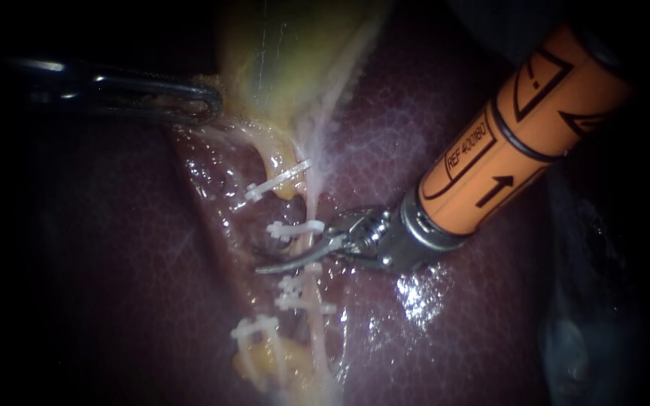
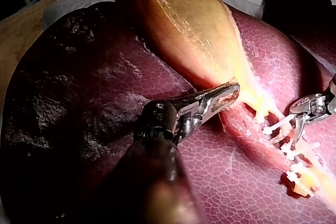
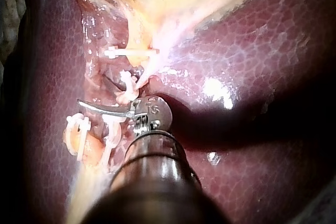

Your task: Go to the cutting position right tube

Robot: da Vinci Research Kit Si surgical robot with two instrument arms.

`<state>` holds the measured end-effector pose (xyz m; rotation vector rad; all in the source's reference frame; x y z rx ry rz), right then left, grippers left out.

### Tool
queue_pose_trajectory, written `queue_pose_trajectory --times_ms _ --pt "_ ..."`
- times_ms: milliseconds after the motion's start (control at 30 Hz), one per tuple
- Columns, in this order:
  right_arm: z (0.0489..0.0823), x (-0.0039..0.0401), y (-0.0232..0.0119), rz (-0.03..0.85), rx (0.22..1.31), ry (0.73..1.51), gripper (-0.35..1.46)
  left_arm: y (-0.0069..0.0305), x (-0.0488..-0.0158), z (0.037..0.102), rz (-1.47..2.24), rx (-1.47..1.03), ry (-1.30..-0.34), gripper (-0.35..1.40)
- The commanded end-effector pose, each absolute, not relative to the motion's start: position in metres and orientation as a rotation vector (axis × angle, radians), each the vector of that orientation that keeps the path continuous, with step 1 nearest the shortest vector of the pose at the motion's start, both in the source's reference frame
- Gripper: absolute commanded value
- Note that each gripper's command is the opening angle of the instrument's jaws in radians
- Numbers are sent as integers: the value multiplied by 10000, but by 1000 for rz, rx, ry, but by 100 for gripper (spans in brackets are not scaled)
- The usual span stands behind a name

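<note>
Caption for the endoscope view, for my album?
Blades open, the right instrument meets the clipped right tube; the left instrument holds the gallbladder.

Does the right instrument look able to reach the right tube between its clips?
Likely yes: the right instrument has its tip at the right tube, in the gap between two clips, nothing across its way; the left instrument holds the gallbladder clear.

Brown counter (image 2: 16, 51) shows beyond white cloth (image 2: 76, 1). Cloth lies creased on counter. Space past counter dark, contents too dim to tell. Endoscope view: surroundings black, light narrow, central.
</note>
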<state>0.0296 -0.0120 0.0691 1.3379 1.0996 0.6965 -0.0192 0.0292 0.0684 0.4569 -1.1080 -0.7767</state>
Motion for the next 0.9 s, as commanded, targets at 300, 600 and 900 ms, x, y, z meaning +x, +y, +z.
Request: queue_pose_trajectory --times_ms 300,600,900 --pt "669 296 -115 603 1300 1223 97 292 -192 684 -777 457 -1108 -35" --pt "636 295 -96 545 1273 1320 68 292 -193 684 -778 456 -1108 -35" --pt "622 293 -86 543 1252 1338 75 291 -193 682 -779 455 -1107 -35"
